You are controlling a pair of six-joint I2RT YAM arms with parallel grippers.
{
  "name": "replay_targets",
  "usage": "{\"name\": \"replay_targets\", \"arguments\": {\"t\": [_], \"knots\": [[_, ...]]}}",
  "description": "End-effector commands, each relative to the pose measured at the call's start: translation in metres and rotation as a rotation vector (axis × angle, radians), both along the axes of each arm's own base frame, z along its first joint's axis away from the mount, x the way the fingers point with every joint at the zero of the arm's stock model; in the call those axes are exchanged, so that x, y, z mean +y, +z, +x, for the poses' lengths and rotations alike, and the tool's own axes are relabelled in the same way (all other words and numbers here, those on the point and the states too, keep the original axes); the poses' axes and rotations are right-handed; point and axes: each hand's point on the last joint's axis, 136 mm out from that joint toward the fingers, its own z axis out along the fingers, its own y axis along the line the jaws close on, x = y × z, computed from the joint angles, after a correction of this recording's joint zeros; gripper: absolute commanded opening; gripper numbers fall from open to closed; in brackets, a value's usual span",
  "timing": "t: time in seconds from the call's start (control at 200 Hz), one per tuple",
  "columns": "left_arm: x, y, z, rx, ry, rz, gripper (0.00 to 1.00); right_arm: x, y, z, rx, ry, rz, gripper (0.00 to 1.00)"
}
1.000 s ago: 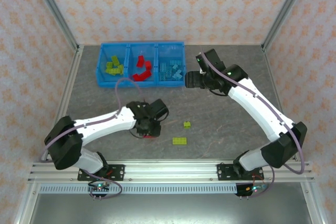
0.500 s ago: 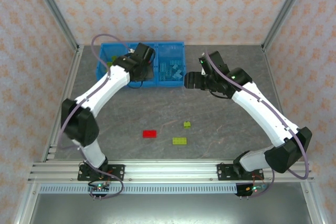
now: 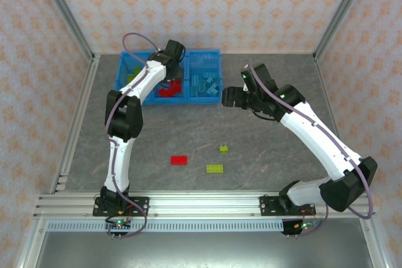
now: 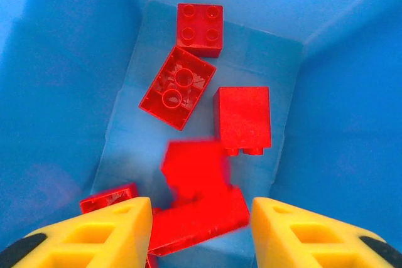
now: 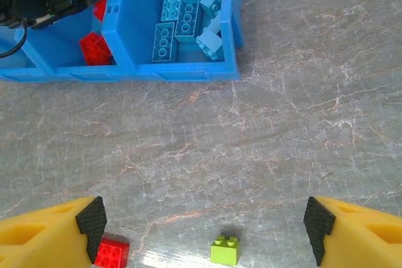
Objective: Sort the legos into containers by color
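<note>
Left end effector (image 4: 201, 236) and right end effector (image 5: 204, 221) both gape, arms outstretched.

You've got red legos (image 4: 200, 29) in a bright blue container (image 4: 63, 92). In the right wrist view, light blue legos (image 5: 182, 20) are at twelve o'clock and a lime brick (image 5: 225, 249) at six, on the grey veined table (image 5: 282, 123). The fingers (image 5: 44, 233) are yellow with black pads (image 5: 91, 218).

Blocked from above at the middle compartment (image 4: 69, 92) of the blue tray (image 5: 188, 73) by the left hand (image 4: 201, 230), walls close on either side, red bricks (image 4: 242, 117) crowding its floor. Bare across the middle of the worktop (image 3: 188, 130). Narrowed beside the tray's near right corner by the right hand (image 5: 204, 221). Dotted nearer the arm bases with a red brick (image 3: 179, 160), small green brick (image 3: 224, 149) and long green brick (image 3: 215, 169), gaps between all three.
</note>
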Motion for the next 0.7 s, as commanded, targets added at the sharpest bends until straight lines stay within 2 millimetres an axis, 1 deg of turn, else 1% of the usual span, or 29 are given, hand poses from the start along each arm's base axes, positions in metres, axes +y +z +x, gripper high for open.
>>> {"name": "replay_targets", "arguments": {"t": [0.0, 0.095, 0.15, 0.205, 0.245, 0.3, 0.32, 0.34, 0.38, 0.44, 0.52, 0.621, 0.696], "knots": [[0.004, 0.03, 0.0, -0.036, 0.002, -0.011, 0.48, -0.007, 0.007, -0.003, -0.024, -0.025, 0.014, 0.85], [0.003, 0.045, -0.006, -0.049, -0.01, -0.029, 0.48, -0.007, 0.007, -0.002, -0.029, -0.028, 0.018, 0.85], [0.001, 0.057, -0.013, -0.054, -0.021, -0.048, 0.47, -0.006, 0.007, -0.001, -0.029, -0.027, 0.02, 0.85], [-0.002, 0.071, -0.025, -0.063, -0.033, -0.078, 0.47, -0.005, 0.006, 0.0, -0.027, -0.026, 0.02, 0.85], [-0.004, 0.081, -0.037, -0.068, -0.048, -0.098, 0.47, -0.005, 0.006, 0.0, -0.027, -0.026, 0.02, 0.85], [-0.009, 0.089, -0.057, -0.064, -0.073, -0.118, 0.47, -0.005, 0.002, 0.0, -0.019, -0.029, 0.013, 0.85], [-0.011, 0.089, -0.065, -0.059, -0.082, -0.121, 0.46, -0.005, 0.001, 0.001, -0.019, -0.029, 0.013, 0.85], [-0.014, 0.1, -0.076, -0.074, -0.094, -0.131, 0.46, -0.005, 0.0, 0.001, -0.018, -0.028, 0.012, 0.85], [-0.019, 0.102, -0.095, -0.066, -0.12, -0.132, 0.46, -0.004, -0.002, 0.002, -0.017, -0.029, 0.009, 0.85], [-0.027, 0.1, -0.127, -0.044, -0.138, -0.131, 0.46, -0.003, -0.005, 0.003, -0.01, -0.026, 0.004, 0.85], [-0.035, 0.09, -0.17, 0.001, -0.176, -0.113, 0.47, -0.001, -0.01, 0.005, 0.002, -0.018, -0.005, 0.85], [-0.042, 0.072, -0.219, 0.069, -0.223, -0.093, 0.48, 0.003, -0.016, 0.008, 0.019, -0.003, -0.019, 0.85], [-0.051, 0.052, -0.251, 0.131, -0.25, -0.107, 0.5, 0.006, -0.02, 0.011, 0.03, 0.01, -0.026, 0.85]]}}
